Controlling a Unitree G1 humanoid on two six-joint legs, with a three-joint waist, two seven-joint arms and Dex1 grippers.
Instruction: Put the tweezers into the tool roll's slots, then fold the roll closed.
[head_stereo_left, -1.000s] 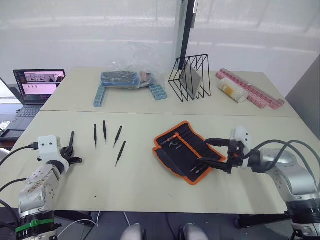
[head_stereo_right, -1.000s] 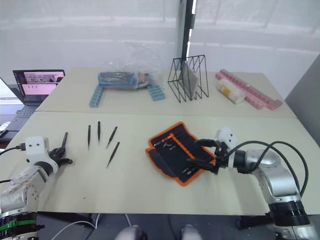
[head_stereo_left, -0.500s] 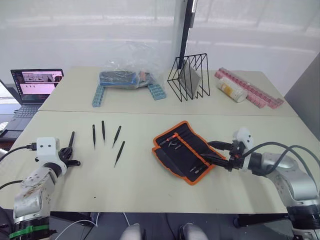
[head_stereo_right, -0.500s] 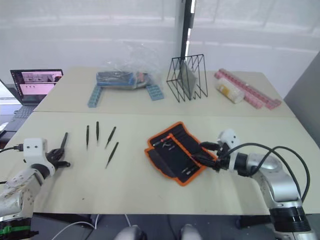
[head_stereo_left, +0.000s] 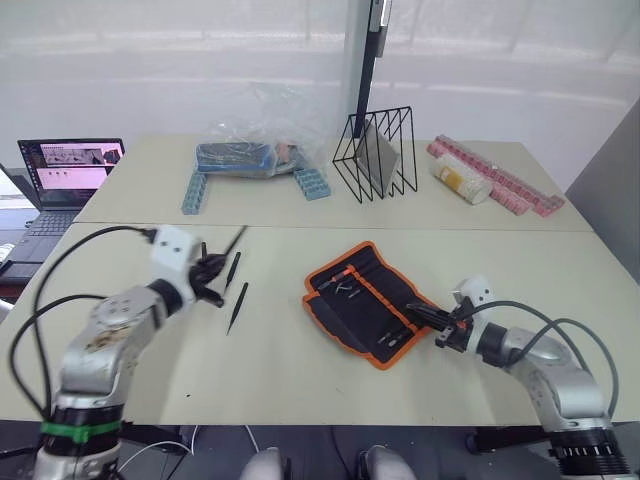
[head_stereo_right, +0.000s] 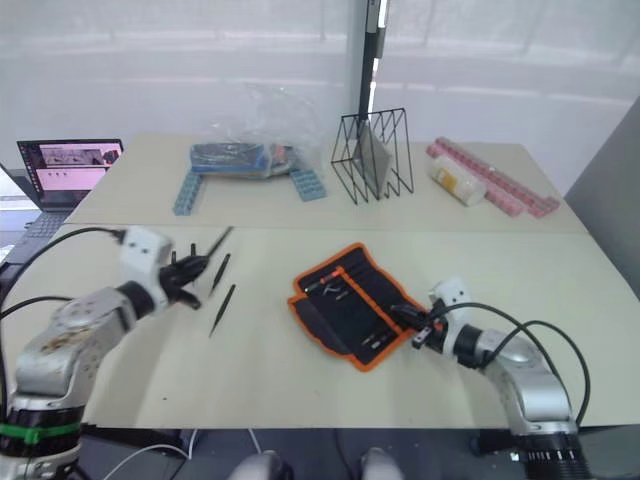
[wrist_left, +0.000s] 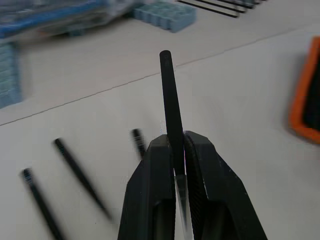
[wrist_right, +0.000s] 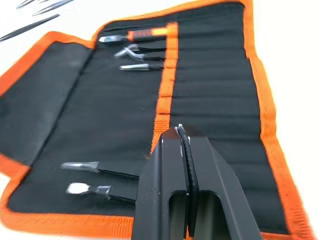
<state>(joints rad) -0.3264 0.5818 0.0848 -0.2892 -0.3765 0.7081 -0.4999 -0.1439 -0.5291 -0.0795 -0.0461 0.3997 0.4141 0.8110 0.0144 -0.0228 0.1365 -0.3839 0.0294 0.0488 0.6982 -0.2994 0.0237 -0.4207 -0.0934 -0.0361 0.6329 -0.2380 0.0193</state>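
The tool roll (head_stereo_left: 362, 298) lies open on the table, black with an orange border; several silver-tipped tools sit in its slots (wrist_right: 131, 51). My right gripper (head_stereo_left: 424, 318) is shut over the roll's right edge, and I see nothing between its fingers (wrist_right: 165, 165). My left gripper (wrist_left: 174, 142) is shut on one black tweezers (wrist_left: 169, 95), held above the table left of the roll with the free end pointing away from me. Loose tweezers (head_stereo_left: 235, 266) lie just beside that gripper, another (head_stereo_left: 238, 306) slightly nearer me, and others (wrist_left: 79, 170) show in the left wrist view.
A laptop (head_stereo_left: 68, 172) stands at the far left. Along the back are a clear plastic bag (head_stereo_left: 255, 150) over blue blocks, a black wire rack (head_stereo_left: 378, 155), a bottle (head_stereo_left: 458, 182) and pink strips (head_stereo_left: 510, 185). A seam crosses the table behind the roll.
My left arm has swung from the front left edge up and to the right, carrying the tweezers. My right gripper has shut and drawn slightly back towards the roll's right edge.
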